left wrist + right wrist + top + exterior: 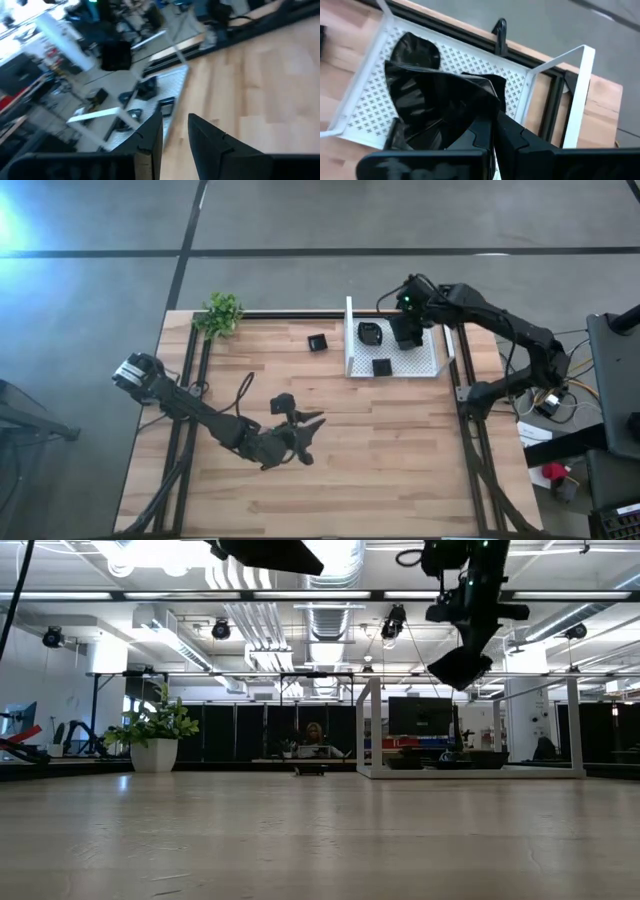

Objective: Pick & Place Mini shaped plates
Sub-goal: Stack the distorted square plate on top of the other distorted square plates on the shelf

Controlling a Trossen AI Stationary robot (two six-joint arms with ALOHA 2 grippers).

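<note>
Right gripper (pixel 492 135) clamped on a black plate (pixel 435 107) above the white tray (pixel 365 107).

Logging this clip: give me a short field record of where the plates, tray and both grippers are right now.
tray: white mesh tray at the table's far right
plates in tray: three visible
plates on table: one left of the tray
right gripper: above the tray, shut on a black plate
left gripper: mid-table, open, holding nothing
plant: at the far edge
</note>
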